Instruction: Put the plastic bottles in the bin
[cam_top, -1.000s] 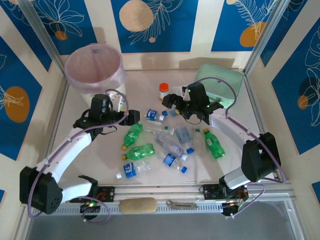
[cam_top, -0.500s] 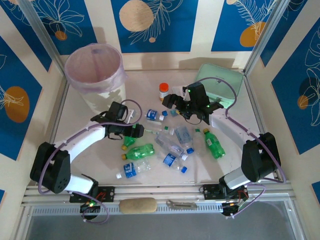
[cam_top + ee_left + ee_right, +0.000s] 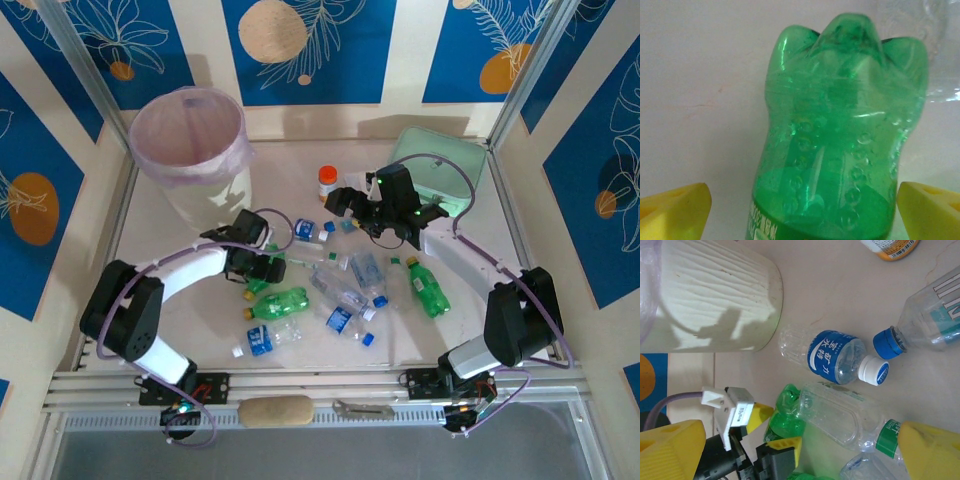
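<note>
— Left gripper (image 3: 270, 266) dropped from by the bin (image 3: 205, 195) onto the green bottle (image 3: 840, 145). Fingers spread either side, no pinch yet.
— Right gripper (image 3: 338, 202)?
— Spread too, empty, over the pile.
— Progress?
— Approx. a dozen bottles (image 3: 340, 295) lying on the table (image 3: 300, 160), none visible in bin. Nearly all left.

White Chinese characters, including 水特, on blue-labelled bottle (image 3: 832, 356)
</note>
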You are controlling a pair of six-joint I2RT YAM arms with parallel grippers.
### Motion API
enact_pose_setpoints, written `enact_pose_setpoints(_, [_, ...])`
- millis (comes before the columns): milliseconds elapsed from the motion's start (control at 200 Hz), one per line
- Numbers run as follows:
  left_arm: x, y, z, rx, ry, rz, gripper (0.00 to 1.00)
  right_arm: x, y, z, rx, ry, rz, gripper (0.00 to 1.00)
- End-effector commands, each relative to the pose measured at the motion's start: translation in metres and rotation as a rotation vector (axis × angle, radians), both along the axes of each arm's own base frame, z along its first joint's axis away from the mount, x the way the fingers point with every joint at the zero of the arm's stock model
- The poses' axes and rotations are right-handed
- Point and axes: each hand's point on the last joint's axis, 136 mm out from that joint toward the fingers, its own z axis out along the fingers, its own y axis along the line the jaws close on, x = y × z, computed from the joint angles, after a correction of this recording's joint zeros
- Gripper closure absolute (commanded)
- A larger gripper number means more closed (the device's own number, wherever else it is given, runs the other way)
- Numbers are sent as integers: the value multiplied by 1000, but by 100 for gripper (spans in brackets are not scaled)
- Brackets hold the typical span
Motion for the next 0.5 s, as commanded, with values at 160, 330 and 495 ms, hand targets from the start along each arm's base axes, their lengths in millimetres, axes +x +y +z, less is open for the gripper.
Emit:
enact_pose_setpoints(160, [15,-10,-1,34,-35,-30,9,-2,4,10,-4,-5,23,1])
enact_pose_setpoints(330, [16,-9,-2,47,-47,-33,16,-1,4,10,-2,-8,19,1])
enact_pose_setpoints(495, [18,-7,1,50,-67,-32,26,-2,2,7,-7,-5,15,1])
